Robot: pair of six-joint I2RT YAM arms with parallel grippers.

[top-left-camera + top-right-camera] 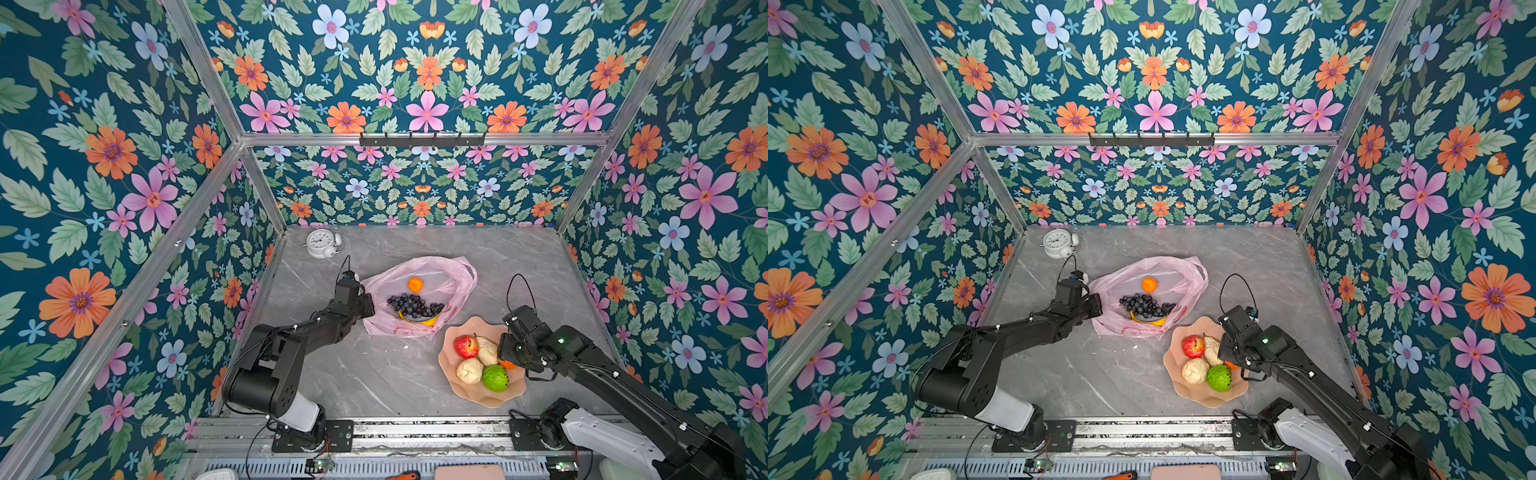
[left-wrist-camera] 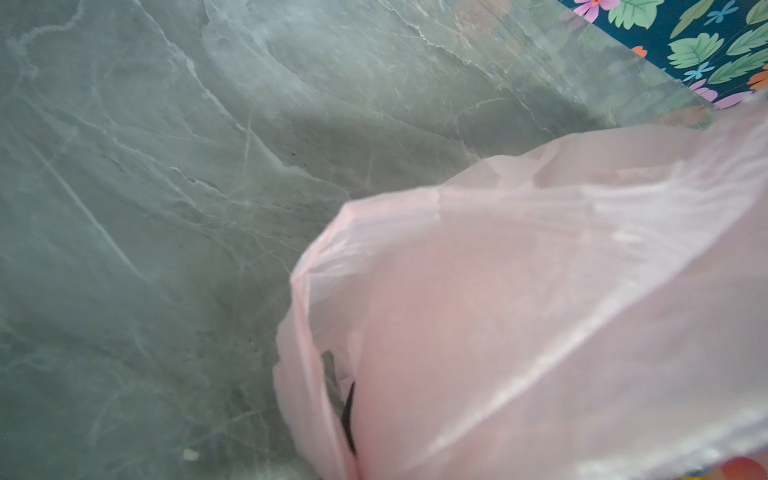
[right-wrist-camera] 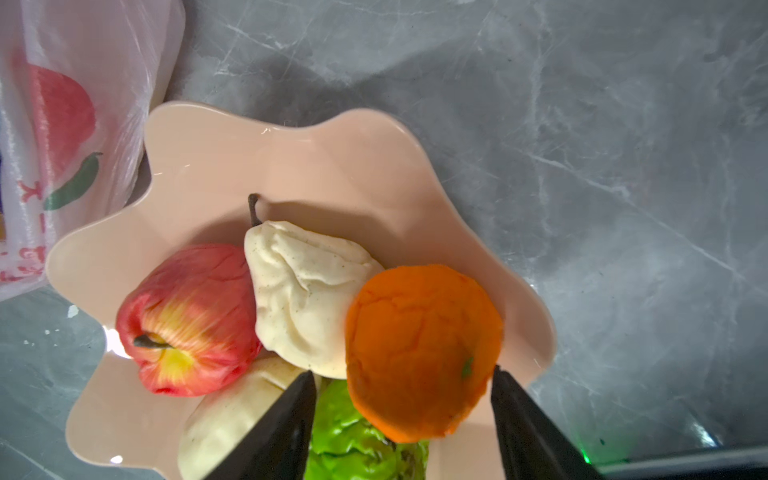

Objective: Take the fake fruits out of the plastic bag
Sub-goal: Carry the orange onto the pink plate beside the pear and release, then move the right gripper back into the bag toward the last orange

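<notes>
Your worktop (image 1: 374, 374) is a grey marble-look slab with pale veins, closed in by flowered panels on the far side and both flanks; three things lie directly on it. A white alarm clock (image 1: 323, 243) sits in the far left corner; the pink plastic bag (image 1: 451, 276) lies crumpled near the middle; the scalloped peach bowl (image 1: 482, 401) sits front right, just beside the bag's near corner; a small white speck (image 1: 406, 347) lies on the slab close to the bag's front edge.

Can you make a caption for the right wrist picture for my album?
Right gripper open around an orange in the scalloped peach bowl, near a red apple.
</notes>
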